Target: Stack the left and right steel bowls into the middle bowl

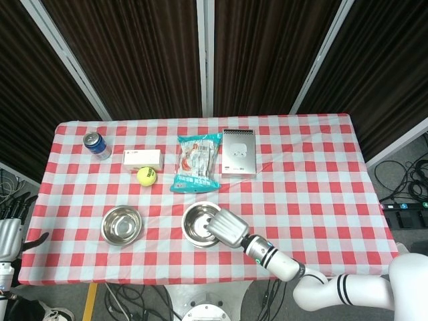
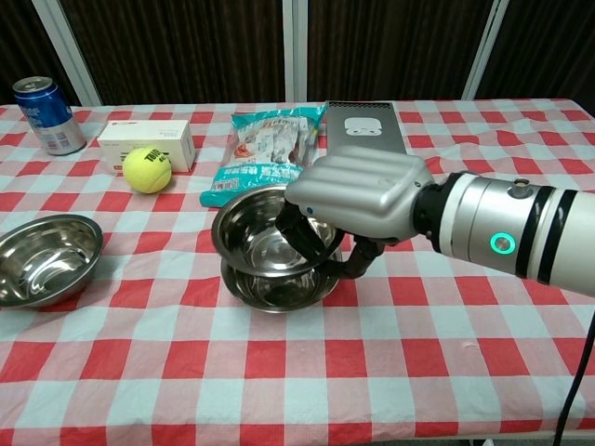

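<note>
My right hand grips a steel bowl by its right rim, fingers hooked inside. That bowl hangs just above the middle bowl, overlapping it and tilted slightly; I cannot tell whether they touch. In the head view the two bowls merge into one shape. The left steel bowl sits alone on the checked cloth at the left. My left hand hangs off the table's left edge, fingers apart and empty.
Along the back stand a blue can, a white box, a tennis ball, a teal snack bag and a silver device. The table's front edge runs close below the bowls.
</note>
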Available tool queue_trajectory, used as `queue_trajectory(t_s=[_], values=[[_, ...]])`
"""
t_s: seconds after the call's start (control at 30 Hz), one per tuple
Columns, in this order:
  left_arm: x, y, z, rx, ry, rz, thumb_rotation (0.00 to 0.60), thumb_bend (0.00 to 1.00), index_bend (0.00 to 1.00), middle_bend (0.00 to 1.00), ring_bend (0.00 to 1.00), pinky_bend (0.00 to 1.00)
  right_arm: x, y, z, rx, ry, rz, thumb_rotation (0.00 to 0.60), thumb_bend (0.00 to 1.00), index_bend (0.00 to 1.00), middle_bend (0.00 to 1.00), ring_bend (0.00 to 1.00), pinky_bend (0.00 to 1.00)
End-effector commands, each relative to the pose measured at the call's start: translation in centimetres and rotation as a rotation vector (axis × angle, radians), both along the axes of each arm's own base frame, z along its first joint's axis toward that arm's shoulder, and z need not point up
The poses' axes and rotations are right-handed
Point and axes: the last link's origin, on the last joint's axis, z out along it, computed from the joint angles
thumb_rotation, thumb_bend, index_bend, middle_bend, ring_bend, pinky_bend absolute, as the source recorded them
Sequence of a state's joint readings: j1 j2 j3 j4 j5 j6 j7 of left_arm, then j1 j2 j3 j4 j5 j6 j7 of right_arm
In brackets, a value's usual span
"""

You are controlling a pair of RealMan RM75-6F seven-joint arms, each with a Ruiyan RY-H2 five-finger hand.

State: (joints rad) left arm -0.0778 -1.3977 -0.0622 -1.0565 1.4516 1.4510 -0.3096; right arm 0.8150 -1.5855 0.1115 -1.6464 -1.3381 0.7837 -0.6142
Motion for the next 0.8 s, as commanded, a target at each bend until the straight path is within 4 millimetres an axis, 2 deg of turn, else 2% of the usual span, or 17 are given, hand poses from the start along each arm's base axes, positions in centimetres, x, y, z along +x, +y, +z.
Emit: queue_trajectory(t_s=[0.03, 0.13, 0.3, 0.4, 0.5, 0.57, 0.63, 0.73, 0.77, 0.8], values=[[0.0, 0.0, 0.0, 0.0, 0.0, 0.0, 0.6, 0.18, 0.18, 0.18, 0.12, 0.19, -0.1, -0.3, 0.2, 0.003, 0.006, -0.002, 0.6, 0.0, 0.4, 0.36, 0.79, 0.75], [0.0, -0.1, 0.0, -0.001, 0.0, -0.002, 0.6, 0.18, 0.18, 0.18, 0.12, 0.19, -0.1, -0.5, 0.9, -0.012, 0.001, -0.002, 0.6, 0.0, 0.34, 0.3, 0.79, 0.75], [0.1, -0.1, 0.0, 0.001, -0.003, -0.004, 0.6, 0.18, 0.18, 0.18, 0.12, 0.19, -0.1, -1.1, 3.3, -0.066, -0.023, -0.009, 0.6, 0.0, 0.34, 0.3, 0.79, 0.75], [0.2, -0.1, 0.2, 0.004, -0.002, -0.008, 0.6, 0.18, 0.18, 0.18, 0.12, 0.19, -0.8, -1.6, 5.8, -0.122, -0.043, -0.031, 0.6, 0.0, 0.33, 0.31, 0.79, 0.75], [0.3, -0.2, 0.2, -0.001, -0.005, -0.01, 0.6, 0.18, 0.18, 0.18, 0.12, 0.19, -2.6, -2.1, 9.2, -0.201, -0.061, -0.085, 0.6, 0.0, 0.33, 0.33, 0.79, 0.75], [0.5, -0.1, 0.1, -0.012, -0.002, -0.017, 0.6, 0.18, 0.18, 0.18, 0.12, 0.19, -4.6, -2.6, 12.1, -0.278, -0.078, -0.149, 0.6, 0.0, 0.33, 0.33, 0.74, 0.74], [0.9, -0.1, 0.0, -0.02, 0.002, -0.03, 0.6, 0.18, 0.18, 0.18, 0.12, 0.19, -6.6, -2.8, 14.4, -0.348, -0.081, -0.19, 0.6, 0.0, 0.33, 0.33, 0.66, 0.66], [1.5, 0.0, -0.2, -0.027, 0.006, -0.051, 0.6, 0.18, 0.18, 0.18, 0.12, 0.19, -10.7, -2.8, 17.7, -0.446, -0.061, -0.29, 0.6, 0.0, 0.3, 0.33, 0.49, 0.38], [1.7, 0.0, -0.2, -0.032, 0.008, -0.056, 0.6, 0.18, 0.18, 0.18, 0.12, 0.19, -12.1, -2.6, 18.6, -0.447, -0.037, -0.339, 0.6, 0.0, 0.27, 0.3, 0.39, 0.26], [1.9, 0.1, -0.3, -0.037, 0.011, -0.062, 0.6, 0.18, 0.18, 0.18, 0.12, 0.19, -13.7, -2.2, 19.5, -0.42, -0.019, -0.412, 0.6, 0.0, 0.24, 0.27, 0.31, 0.19]])
